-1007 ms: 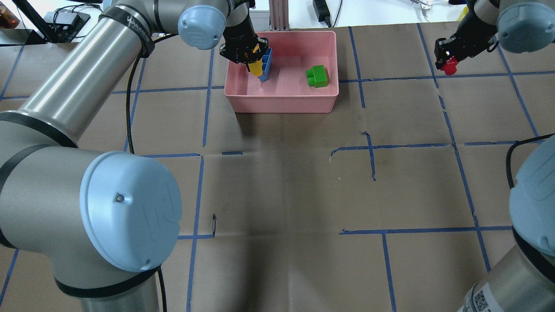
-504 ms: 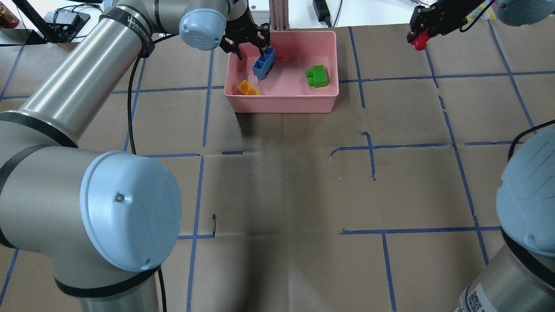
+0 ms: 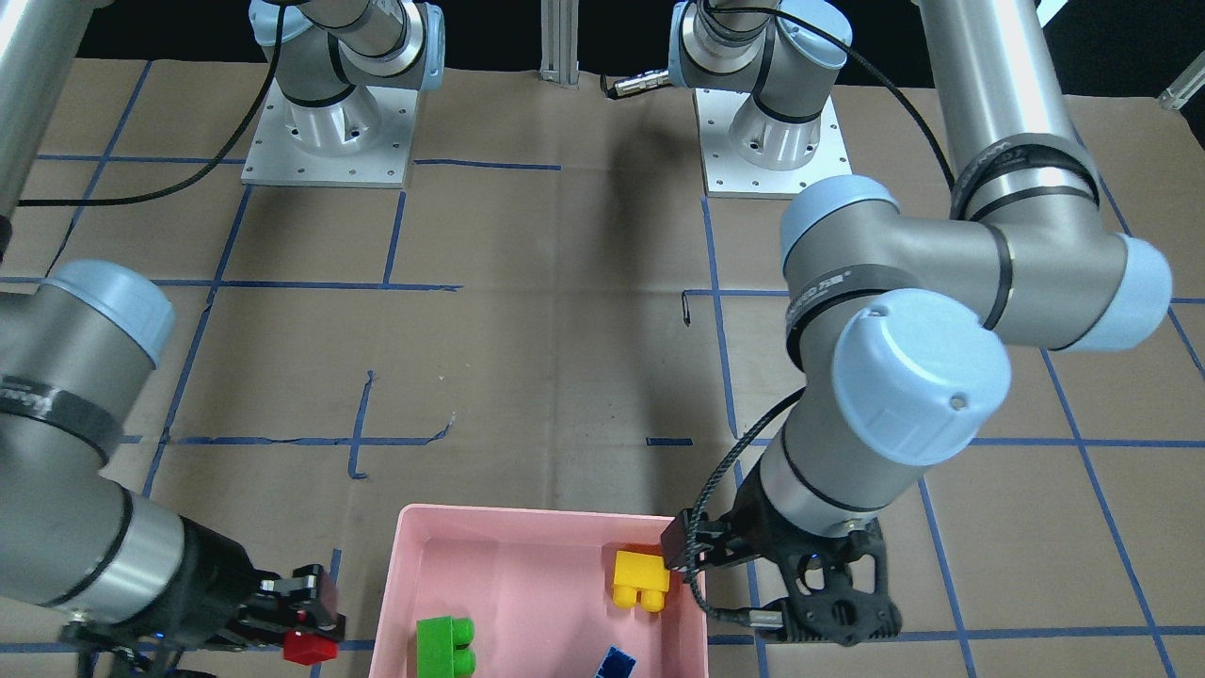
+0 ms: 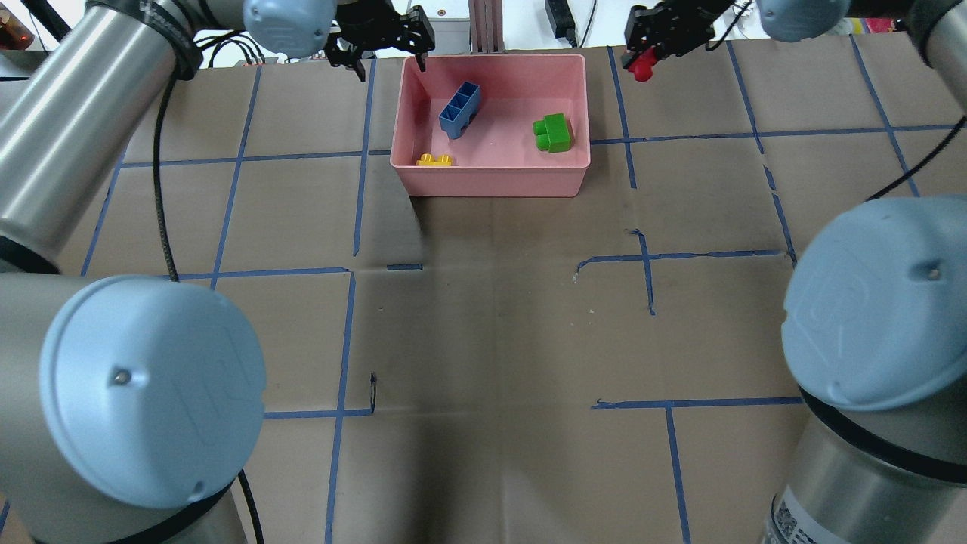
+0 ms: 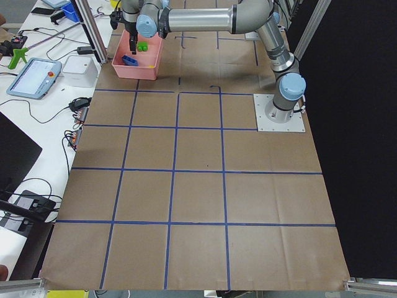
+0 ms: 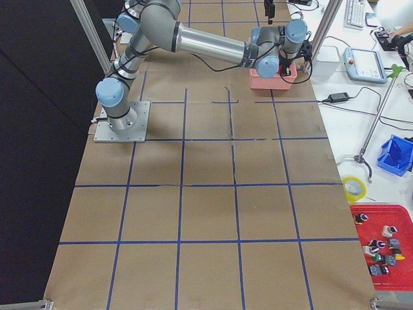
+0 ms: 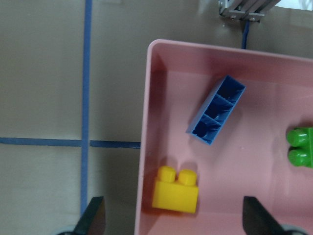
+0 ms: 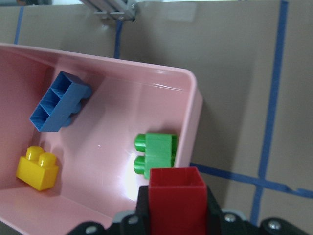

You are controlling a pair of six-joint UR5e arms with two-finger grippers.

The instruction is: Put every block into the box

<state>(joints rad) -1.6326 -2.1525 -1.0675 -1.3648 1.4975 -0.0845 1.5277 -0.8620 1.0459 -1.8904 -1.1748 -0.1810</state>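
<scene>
The pink box (image 4: 491, 181) stands at the table's far middle. In it lie the light blue brick (image 4: 460, 110), the green brick (image 4: 553, 133) and the yellow brick (image 4: 434, 159), the yellow one in the near left corner. My left gripper (image 4: 387, 53) is open and empty, raised over the box's far left corner. Its fingers (image 7: 93, 220) frame the yellow brick (image 7: 176, 190) in the left wrist view. My right gripper (image 4: 650, 57) is shut on the red brick (image 4: 641, 70), just right of the box's far right corner. The right wrist view shows the red brick (image 8: 176, 205) beside the box rim (image 8: 193, 112).
An aluminium post (image 4: 483, 26) stands just behind the box. Blue tape lines (image 4: 340, 340) cross the brown paper table cover. A cable (image 4: 162, 189) hangs along my left arm. A side table with devices (image 5: 37, 74) runs beyond the table's far edge.
My left gripper let go of the yellow brick in the box, opened and pulled back to the far left. My right gripper carried the red brick left, close to the box.
</scene>
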